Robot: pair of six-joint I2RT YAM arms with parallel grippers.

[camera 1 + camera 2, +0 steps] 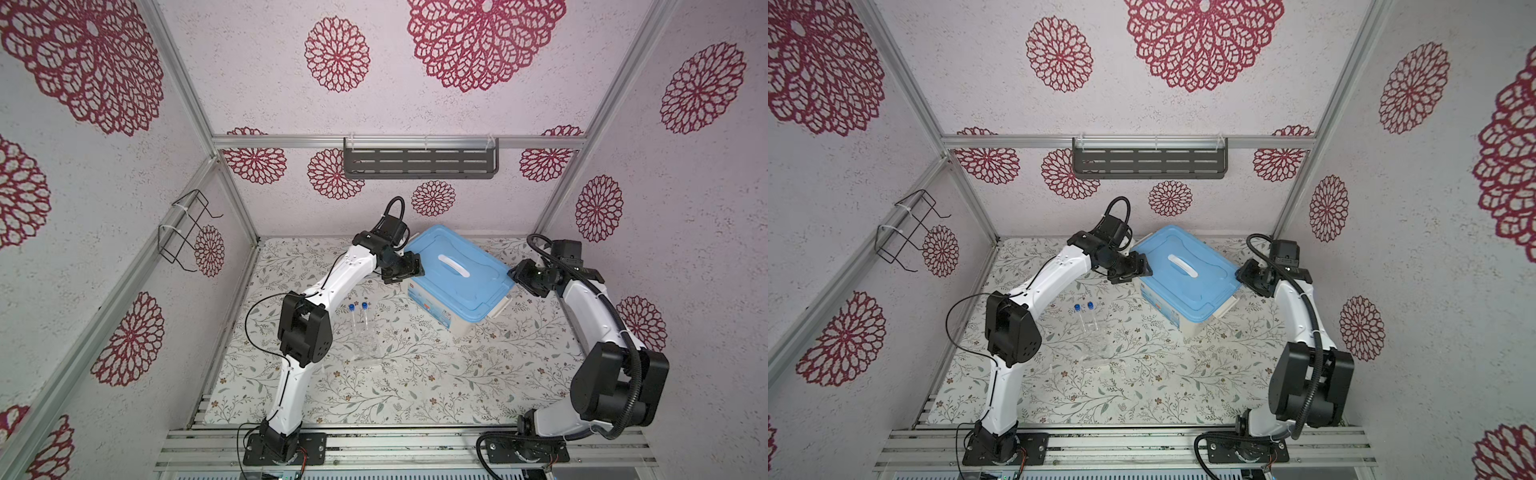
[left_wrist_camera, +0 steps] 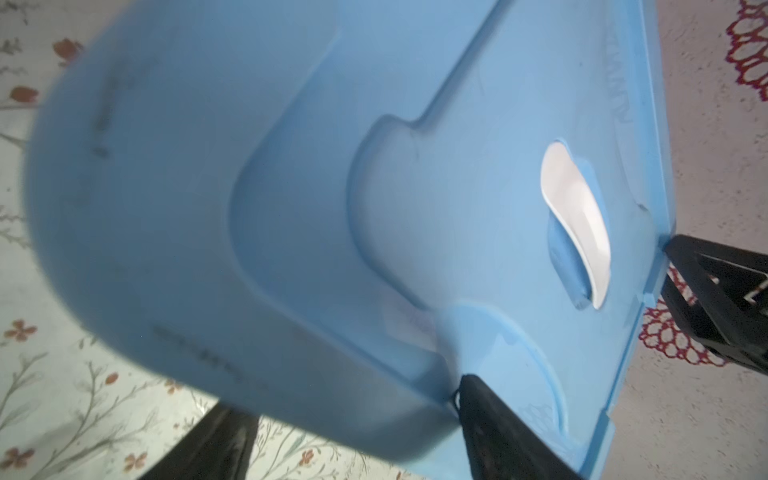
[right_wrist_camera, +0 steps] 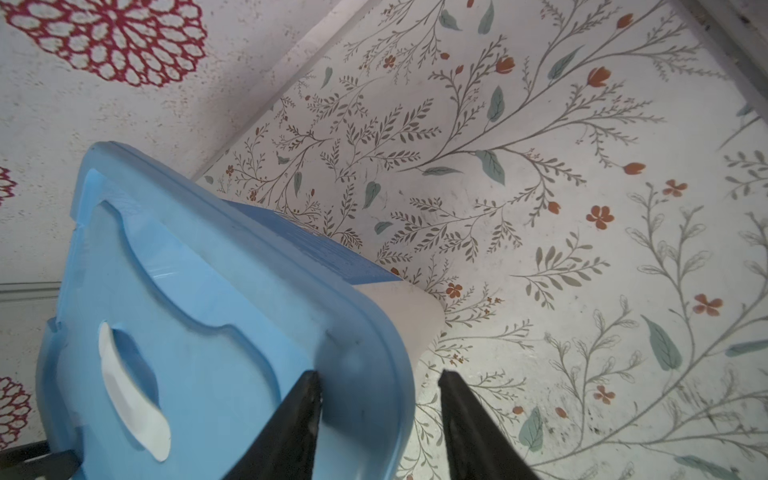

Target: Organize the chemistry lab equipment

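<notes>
Two slim clear tubes with blue caps [image 1: 358,308] stand upright in a clear plastic stand [image 1: 368,349] left of the table's centre, away from both grippers. A large white tub with a blue lid [image 1: 457,282] sits at the back centre. My left gripper [image 1: 412,269] straddles the lid's left corner. In the left wrist view one finger [image 2: 498,428] rests on the lid top and the other goes under the rim, so contact there is hidden. My right gripper [image 3: 380,374] is half open at the lid's right corner, one finger on the lid and the other clear of the rim.
A white latch [image 1: 500,306] hangs loose at the tub's front right end. A dark slotted shelf [image 1: 419,162] is fixed on the back wall. A black wire rack [image 1: 185,230] hangs on the left wall. The flowered table mat [image 1: 415,386] lies in front of the tub.
</notes>
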